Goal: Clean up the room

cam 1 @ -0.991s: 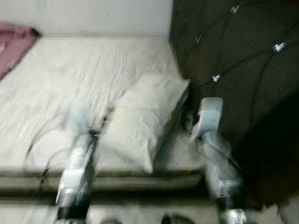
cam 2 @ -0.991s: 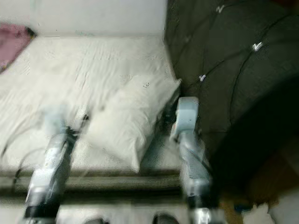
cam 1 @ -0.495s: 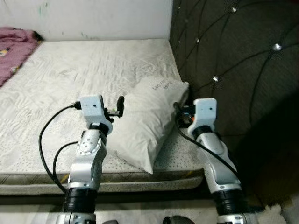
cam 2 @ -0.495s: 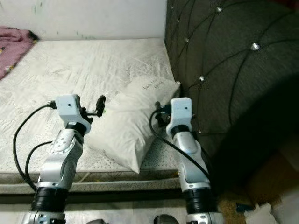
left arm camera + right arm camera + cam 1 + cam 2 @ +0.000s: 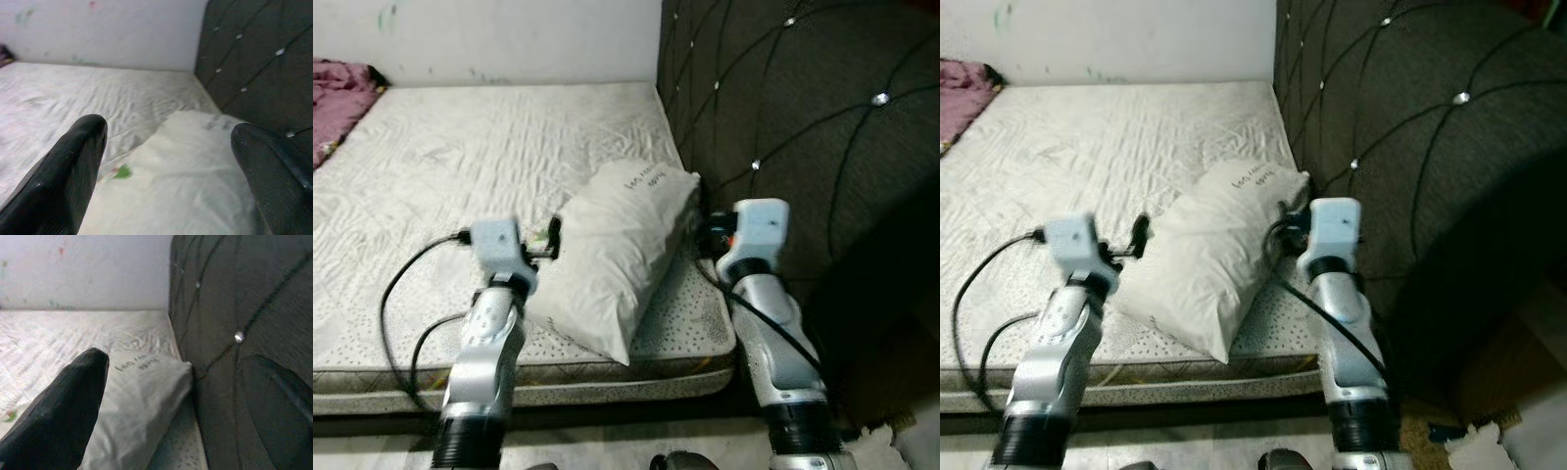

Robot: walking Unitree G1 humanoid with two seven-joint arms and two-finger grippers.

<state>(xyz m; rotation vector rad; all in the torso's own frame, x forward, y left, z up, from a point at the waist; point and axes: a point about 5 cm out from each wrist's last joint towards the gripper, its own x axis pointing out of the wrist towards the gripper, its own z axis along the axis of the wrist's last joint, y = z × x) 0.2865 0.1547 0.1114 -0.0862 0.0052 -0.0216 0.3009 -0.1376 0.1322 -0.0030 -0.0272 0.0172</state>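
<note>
At frame centre, the white pillow [image 5: 619, 250] is lying on the mattress [image 5: 431, 186] against the headboard [image 5: 803, 127]. I'm flanking it with left gripper [image 5: 551, 238] and right gripper [image 5: 707, 235], jaws released; squeezing evenly should help.

The pillow [image 5: 619, 250] still lies against the headboard [image 5: 803, 147]. The left claw [image 5: 551, 238] sits at the pillow's near side and the right claw [image 5: 705, 233] at its headboard side, both a little farther forward over the mattress [image 5: 460, 157].
</note>
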